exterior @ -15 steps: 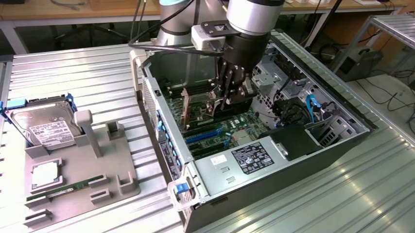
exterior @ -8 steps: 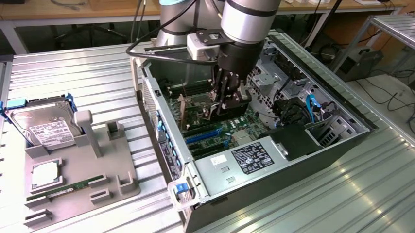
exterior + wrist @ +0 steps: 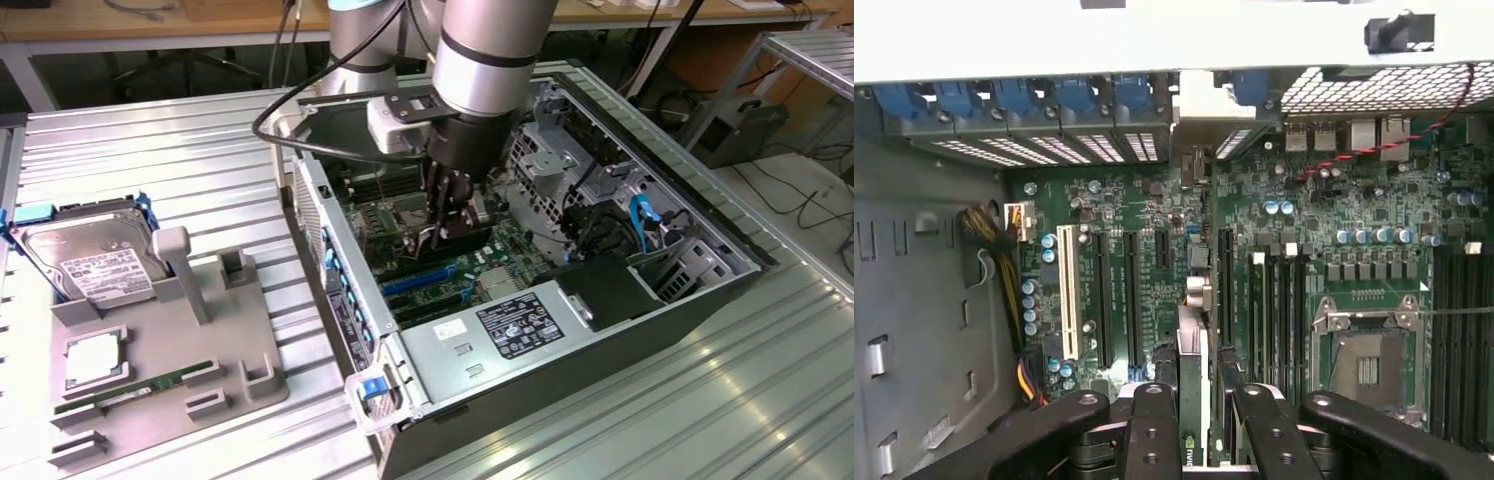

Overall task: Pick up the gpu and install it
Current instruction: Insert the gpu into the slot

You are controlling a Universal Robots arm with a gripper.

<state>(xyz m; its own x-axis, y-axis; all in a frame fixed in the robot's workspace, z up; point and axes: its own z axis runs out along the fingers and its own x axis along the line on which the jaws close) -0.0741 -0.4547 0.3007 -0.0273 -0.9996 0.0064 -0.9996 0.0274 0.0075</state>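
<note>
My gripper (image 3: 449, 215) reaches down into the open computer case (image 3: 694, 300) and is shut on the gpu (image 3: 463, 236), which it holds on edge just above the green motherboard (image 3: 434, 275). In the wrist view the gpu (image 3: 1192, 350) appears edge-on as a thin green board with a silver metal end, clamped between my black fingers (image 3: 1152, 430). It runs along the gap between two long black expansion slots (image 3: 1129, 300), toward the case's rear bracket openings (image 3: 1114, 145). I cannot tell whether the card's lower edge touches a slot.
A grey fixture (image 3: 160, 400) at the exterior view's left carries a silver hard drive (image 3: 87, 262), a small square chip (image 3: 94, 358) and a narrow green memory stick (image 3: 134, 385). Inside the case are the power supply (image 3: 521, 325), drive cage (image 3: 574, 150), empty processor socket (image 3: 1364, 355) and cable bundle (image 3: 1004, 260).
</note>
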